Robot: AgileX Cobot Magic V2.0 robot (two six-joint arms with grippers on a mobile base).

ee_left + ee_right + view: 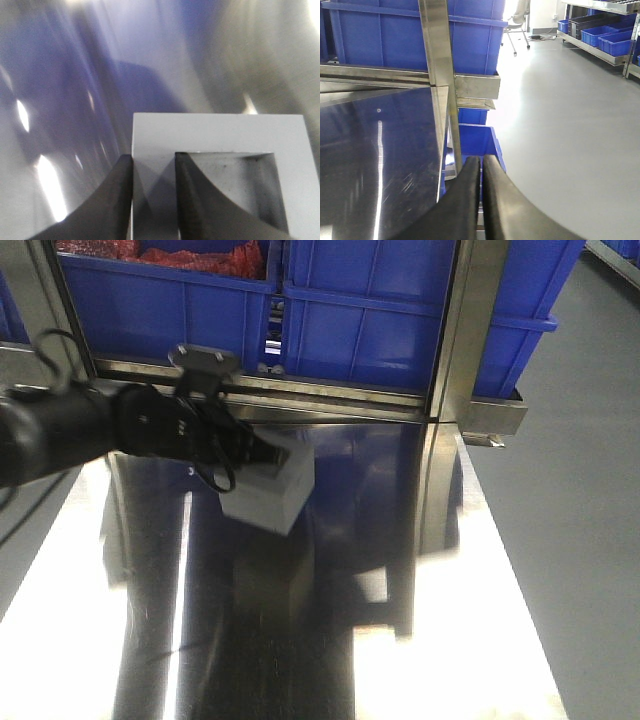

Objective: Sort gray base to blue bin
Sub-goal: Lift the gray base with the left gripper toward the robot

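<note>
The gray base (pixel 268 495) is a small matte gray block, held slightly tilted low over the shiny steel table (pixel 330 640). My left gripper (pixel 268 455) reaches in from the left and is shut on it. In the left wrist view the left gripper (pixel 153 167) pinches one wall of the gray base (pixel 215 132), one finger outside and the other inside the square recess. A blue bin (pixel 360 330) stands on the rack just behind, beside a second one (pixel 160 310). My right gripper (pixel 481 167) is shut on nothing, out past the table's right edge.
Red material fills the left-hand bin (pixel 200 255). A steel upright post (pixel 460 330) and rail (pixel 330 400) front the rack. Another blue crate (pixel 477 140) sits below the table edge. Grey floor (pixel 570 125) lies to the right, with shelves of bins (pixel 615 35) far off.
</note>
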